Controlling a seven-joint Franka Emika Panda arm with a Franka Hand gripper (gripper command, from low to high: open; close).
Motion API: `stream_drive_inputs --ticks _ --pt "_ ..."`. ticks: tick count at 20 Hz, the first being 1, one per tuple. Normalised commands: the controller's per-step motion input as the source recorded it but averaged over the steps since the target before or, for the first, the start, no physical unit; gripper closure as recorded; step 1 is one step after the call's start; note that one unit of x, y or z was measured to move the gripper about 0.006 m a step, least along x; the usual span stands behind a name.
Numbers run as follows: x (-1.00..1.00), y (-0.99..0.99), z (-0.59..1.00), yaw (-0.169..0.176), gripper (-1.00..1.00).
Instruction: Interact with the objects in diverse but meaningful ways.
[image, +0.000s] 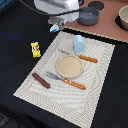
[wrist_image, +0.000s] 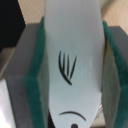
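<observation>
In the wrist view my gripper (wrist_image: 75, 75) is shut on a pale whitish flat toy piece (wrist_image: 72, 45) with black curved marks, pinched between the green pads (wrist_image: 36, 80). The exterior view shows the gripper (image: 56, 25) raised above the far corner of the woven placemat (image: 95, 100). A pale blue rounded-top block (image: 79, 43) stands on the mat's far side. On the black surface, toward the exterior view's left, sits a yellow box (image: 35, 48) with a red-green label. A dark brown sausage (image: 41, 80) lies on the mat's left part.
A tan round plate (image: 68, 66) sits mid-mat, with an orange-handled knife (image: 80, 56) behind it and a fork (image: 66, 80) in front. On the brown top at the back are a grey bowl (image: 88, 16), a dark disc (image: 96, 5) and another bowl (image: 123, 17).
</observation>
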Motion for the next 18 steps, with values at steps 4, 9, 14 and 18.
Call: stream_drive_inputs --ticks 4,9,14,18 --pt "0.61 0.71 0.09 0.000 1.00" --pt "0.62 0.73 0.13 0.000 1.00" --pt "0.63 0.74 0.31 0.000 1.00" --pt "0.64 0.74 0.34 0.000 1.00"
